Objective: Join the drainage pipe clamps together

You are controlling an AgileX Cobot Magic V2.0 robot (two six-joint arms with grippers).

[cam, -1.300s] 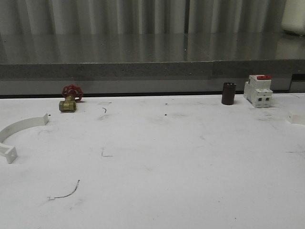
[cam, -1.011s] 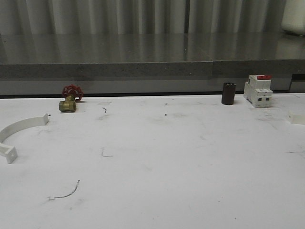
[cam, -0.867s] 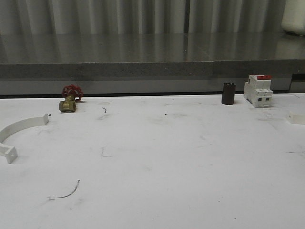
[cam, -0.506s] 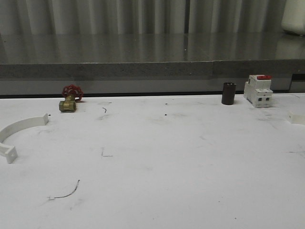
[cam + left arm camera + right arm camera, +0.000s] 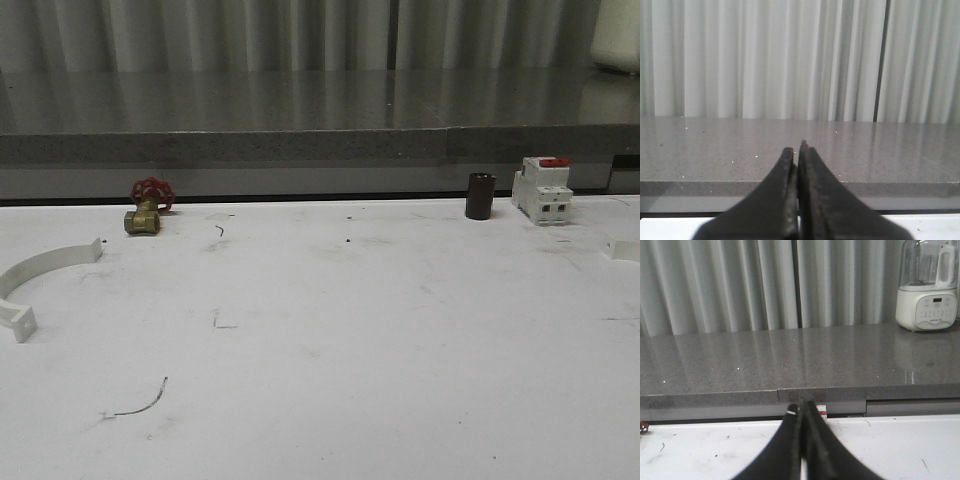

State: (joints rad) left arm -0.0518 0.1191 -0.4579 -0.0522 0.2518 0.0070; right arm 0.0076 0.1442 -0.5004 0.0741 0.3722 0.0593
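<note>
One white drainage pipe clamp lies flat at the far left of the white table, an arc with square tabs at both ends. At the table's right edge a small white tab of another white piece pokes into view; whether it is a clamp I cannot tell. My left gripper is shut with nothing between its dark fingers, held up facing the grey counter. My right gripper is shut too, empty, pointing at the table's far edge.
At the back left stands a brass valve with a red handwheel. A dark cylinder and a white breaker with a red top stand at the back right; the breaker shows behind my right fingers. A white appliance sits on the grey counter.
</note>
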